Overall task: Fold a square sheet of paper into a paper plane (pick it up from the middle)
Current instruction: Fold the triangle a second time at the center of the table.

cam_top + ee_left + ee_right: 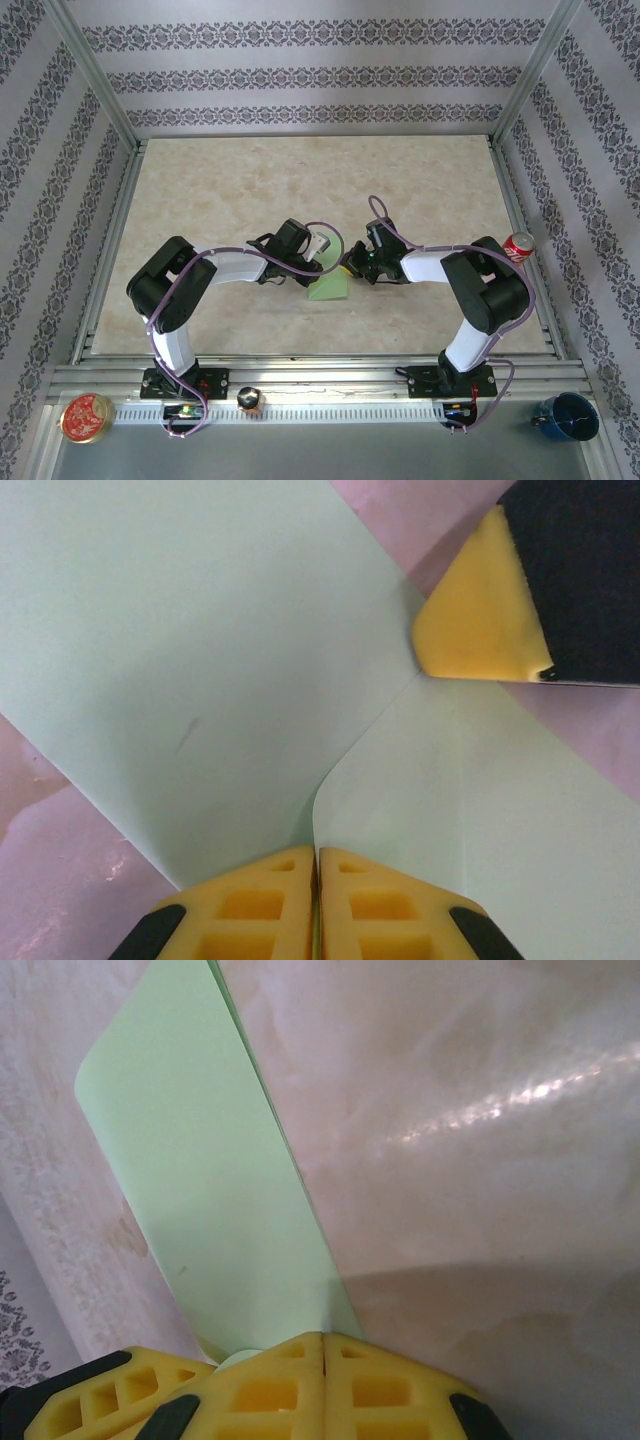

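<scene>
The square sheet of paper (330, 287) is pale green and bent into two flaps, lying on the marble table between both grippers. In the left wrist view the sheet (200, 660) spreads left and right from a curved fold that runs into my left gripper (318, 855), which is shut on it. My left gripper (318, 262) and right gripper (350, 268) almost meet above the sheet. From the right wrist, the sheet (200, 1180) rises as a narrow strip, its lower end under my shut right gripper (323, 1338). The right fingertip (475, 620) touches the fold. A paper plane is out of view.
A red can (518, 246) stands at the table's right edge beside the right arm. On the front rail sit a red tin (86, 417), a small dark object (248, 400) and a blue cup (567, 415). Metal frame posts and patterned walls enclose the table.
</scene>
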Motion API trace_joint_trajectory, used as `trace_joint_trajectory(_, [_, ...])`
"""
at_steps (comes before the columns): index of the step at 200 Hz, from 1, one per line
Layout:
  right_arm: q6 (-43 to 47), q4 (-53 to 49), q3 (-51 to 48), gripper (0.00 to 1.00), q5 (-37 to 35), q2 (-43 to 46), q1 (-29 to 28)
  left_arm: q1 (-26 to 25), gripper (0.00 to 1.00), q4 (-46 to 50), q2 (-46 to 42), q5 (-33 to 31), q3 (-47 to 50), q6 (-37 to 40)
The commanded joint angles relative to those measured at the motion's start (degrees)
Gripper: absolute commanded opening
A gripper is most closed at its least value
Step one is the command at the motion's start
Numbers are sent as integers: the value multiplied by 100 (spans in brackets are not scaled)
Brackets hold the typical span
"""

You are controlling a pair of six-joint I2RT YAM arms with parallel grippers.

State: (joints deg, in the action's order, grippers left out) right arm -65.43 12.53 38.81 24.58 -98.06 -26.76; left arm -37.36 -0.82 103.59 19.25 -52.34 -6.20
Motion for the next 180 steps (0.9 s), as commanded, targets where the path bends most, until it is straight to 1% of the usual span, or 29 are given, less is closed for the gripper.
trace_joint_trajectory(1, [104, -459, -124, 0, -299, 160, 31, 54, 10, 339, 179, -59, 52, 138])
trace_joint_trajectory(28, [193, -350, -31, 0, -8, 458, 14, 53, 10, 323, 172, -65, 71, 127])
trace_joint_trajectory(48, [112, -246, -23, 0, 42, 525, -54, 54, 10, 303, 175, -93, 69, 119])
trace_joint_trajectory(80, [11, -169, 63, 0, 117, 279, -287, 54, 10, 354, 201, -88, 15, 146])
trace_joint_trajectory(100, [-92, -106, 6, 0, -22, 243, -377, 49, 10, 312, 205, -76, 47, 116])
trace_joint_trajectory(134, [-127, -10, 82, 0, 173, 158, -399, 52, 10, 324, 213, -57, 45, 127])
trace_joint_trajectory(180, [-172, 73, 162, 0, 229, 11, -461, 54, 10, 358, 225, -56, 19, 145])
